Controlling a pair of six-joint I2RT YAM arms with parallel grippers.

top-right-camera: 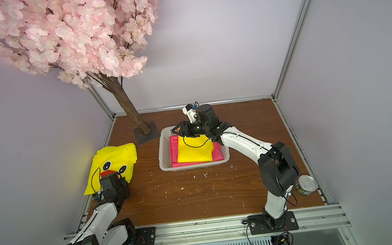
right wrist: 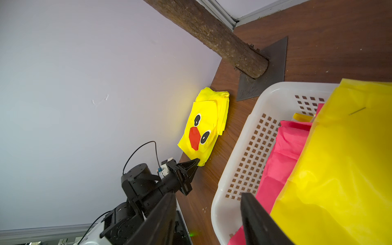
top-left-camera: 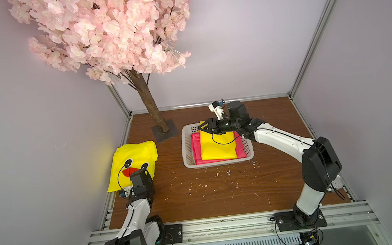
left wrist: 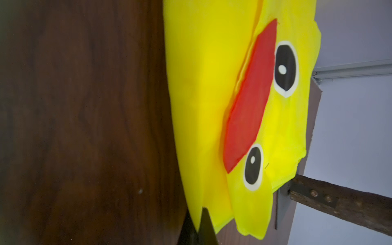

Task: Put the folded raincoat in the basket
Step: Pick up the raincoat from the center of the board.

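Note:
The folded raincoat (top-left-camera: 134, 160) (top-right-camera: 111, 160) is yellow with a duck face and lies at the table's left edge by the wall. My left gripper (left wrist: 200, 224) (right wrist: 196, 162) is shut on its near corner, where yellow fabric (left wrist: 212, 84) sits pinched between the dark fingers. In both top views the wrist hides those jaws. The white basket (top-left-camera: 186, 154) (top-right-camera: 162, 157) (right wrist: 233, 148) stands mid-table and holds a pink folded raincoat (top-left-camera: 196, 148) with a plain yellow one (top-left-camera: 218, 148) on top. My right gripper (top-left-camera: 204, 127) (right wrist: 207, 195) hovers open over the basket's far left corner, holding nothing.
A fake blossom tree's trunk (top-left-camera: 149, 103) rises from a dark base plate (top-left-camera: 166, 134) at the back left, between raincoat and basket. A tin can (top-right-camera: 306, 184) stands at the table's right edge behind the right arm. Petal scraps litter the wood.

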